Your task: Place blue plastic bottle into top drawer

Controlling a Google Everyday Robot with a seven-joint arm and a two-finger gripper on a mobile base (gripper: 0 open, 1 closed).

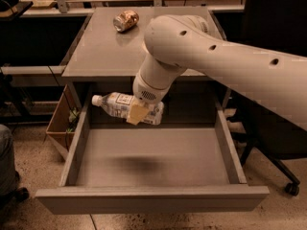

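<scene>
- The two-finger gripper (138, 113), at the end of the cream-white robot arm (216, 56), was clamped on the blue plastic bottle (115, 104), a clear one with a white cap and a pale printed label.
- The bottle hung roughly level, cap to the left, over the rear of the top drawer (153, 198), a wide grey metal drawer standing open, with a soft shadow on its smooth floor.
- A brownish metallic can (126, 20) lay on its side at the back of the flat grey cabinet top (110, 51).
- An open wooden box (60, 123) stood at the cabinet's left on the speckled floor (29, 166), and a black wheeled chair (278, 143) stood at its right.
</scene>
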